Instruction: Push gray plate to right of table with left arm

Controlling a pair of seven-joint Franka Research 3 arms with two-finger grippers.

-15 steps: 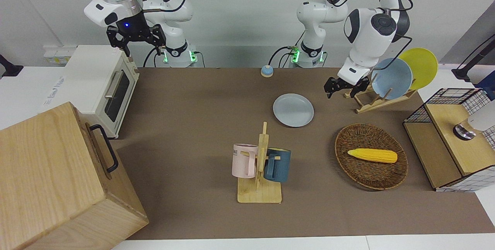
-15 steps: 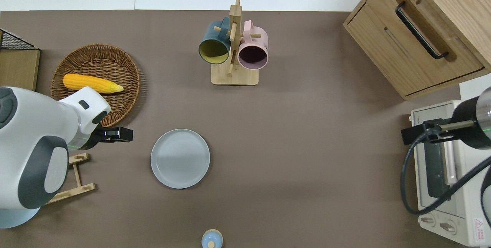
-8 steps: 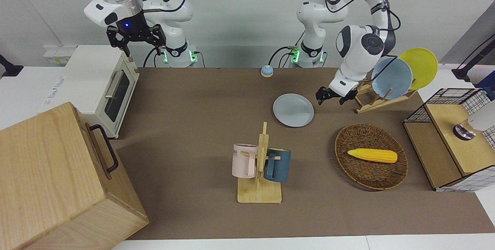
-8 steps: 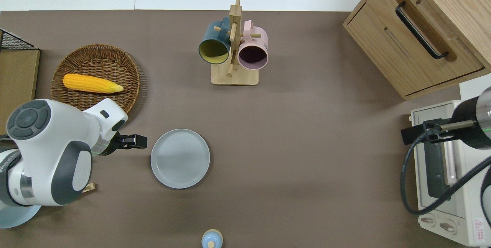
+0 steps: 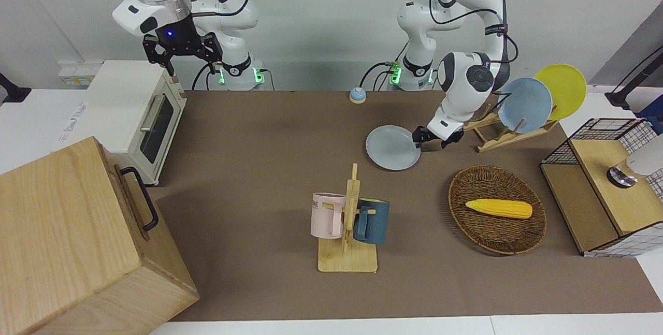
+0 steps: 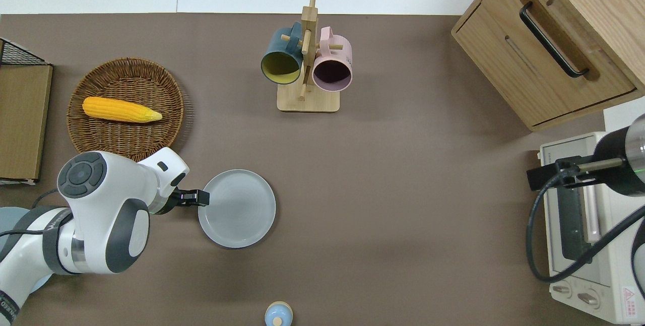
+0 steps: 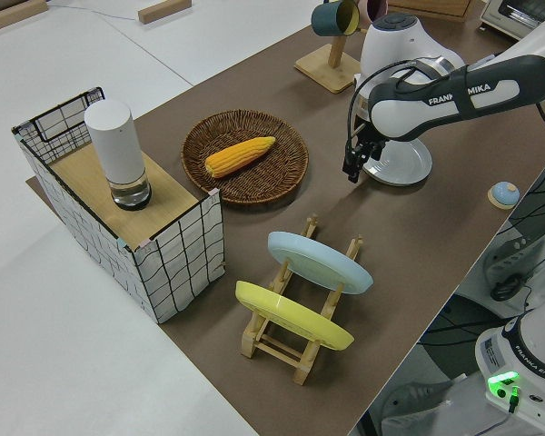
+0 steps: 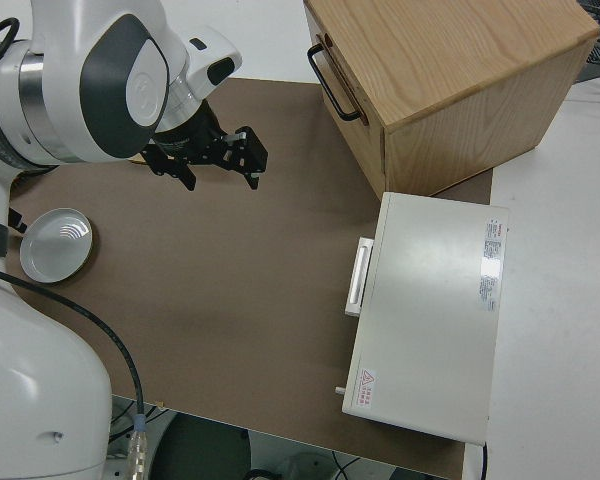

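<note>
The gray plate (image 5: 392, 147) (image 6: 237, 208) lies flat on the brown table (image 5: 259, 169), about midway along it and toward the robots. My left gripper (image 5: 429, 141) (image 6: 197, 197) (image 7: 354, 171) is low at the plate's rim, on the side toward the left arm's end of the table, and looks to be just touching it. The plate also shows in the left side view (image 7: 401, 162) and the right side view (image 8: 55, 243). My right gripper (image 5: 182, 63) (image 8: 220, 165) is open and empty; that arm is parked.
A mug rack (image 6: 307, 64) stands farther from the robots than the plate. A wicker basket (image 6: 126, 129) with corn (image 6: 121, 109) and a plate rack (image 5: 518, 112) are toward the left arm's end. A toaster oven (image 5: 134, 117) and a wooden cabinet (image 5: 77, 242) are at the right arm's end. A small bell (image 6: 278, 314) is near the robots.
My left gripper has come down and moved from beside the plate rack up to the plate's rim. The plate has not moved. The right arm has not moved.
</note>
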